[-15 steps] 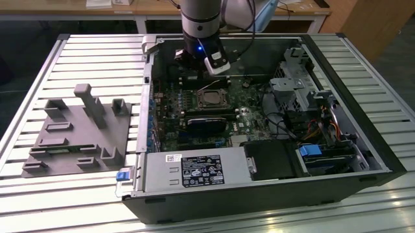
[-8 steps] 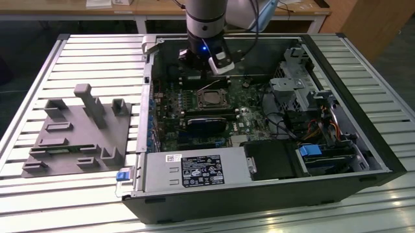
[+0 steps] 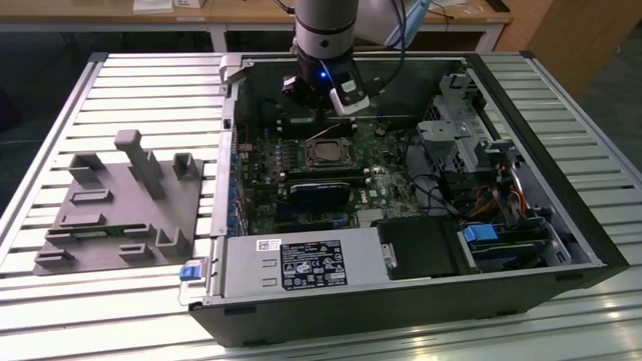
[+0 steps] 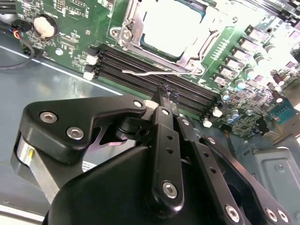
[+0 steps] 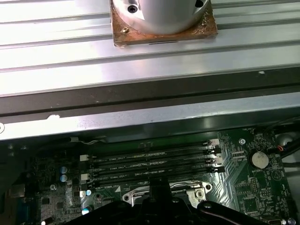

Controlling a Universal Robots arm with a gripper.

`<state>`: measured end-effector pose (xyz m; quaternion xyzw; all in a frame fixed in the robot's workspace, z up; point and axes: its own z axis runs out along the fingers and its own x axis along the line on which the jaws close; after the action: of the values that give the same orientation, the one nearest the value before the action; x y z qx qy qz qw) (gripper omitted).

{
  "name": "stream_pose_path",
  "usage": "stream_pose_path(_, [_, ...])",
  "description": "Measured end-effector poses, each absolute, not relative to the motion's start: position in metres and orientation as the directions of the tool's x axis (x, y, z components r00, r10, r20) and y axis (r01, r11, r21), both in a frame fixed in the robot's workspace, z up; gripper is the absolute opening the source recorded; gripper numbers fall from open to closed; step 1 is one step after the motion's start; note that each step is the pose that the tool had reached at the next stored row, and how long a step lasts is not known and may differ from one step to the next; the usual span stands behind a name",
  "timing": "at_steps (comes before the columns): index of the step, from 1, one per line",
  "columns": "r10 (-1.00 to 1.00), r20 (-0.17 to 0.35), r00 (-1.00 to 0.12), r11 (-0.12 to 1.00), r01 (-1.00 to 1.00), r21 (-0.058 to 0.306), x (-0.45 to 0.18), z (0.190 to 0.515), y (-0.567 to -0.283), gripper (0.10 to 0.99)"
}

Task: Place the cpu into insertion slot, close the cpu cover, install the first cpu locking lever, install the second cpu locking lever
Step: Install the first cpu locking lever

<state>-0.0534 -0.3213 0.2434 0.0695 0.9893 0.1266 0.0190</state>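
Where the black linked-arm end effector tapers in the second wrist view, its fingers are drawn together to a narrow tip, with nothing seen between them. The tip hangs over the long black memory slots, near a thin silvery wire locking lever that lies across them, apparently unlatched; contact cannot be told. Just beyond is the square, silvery-bordered insertion slot on the green motherboard. The flat square cpu with its bright metal top sits inside it, and the thin silvery cpu cover frame looks laid down around that top. Judgement: the chip is light, stiff, smooth-topped and fragile underneath, so edges only if lifted. The cover is thin sheet and would bend easily. The lever is springy, slick wire, best worked at its bent end. Farther out, in the exterior view, the black open computer case lies on a slatted metal surface, with a grey moulded fixture at the exterior view's left.
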Motion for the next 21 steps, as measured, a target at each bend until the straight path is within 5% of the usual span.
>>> stream_pose_path(7, [0.142, -0.026, -0.989, 0.96, 0.131, 0.249, -0.0536, 0.2433, -0.3212, 0.102])
stream_pose_path(21, [0.14, -0.124, -0.982, 0.969, 0.111, 0.221, -0.0564, 0.2379, -0.3212, 0.102])
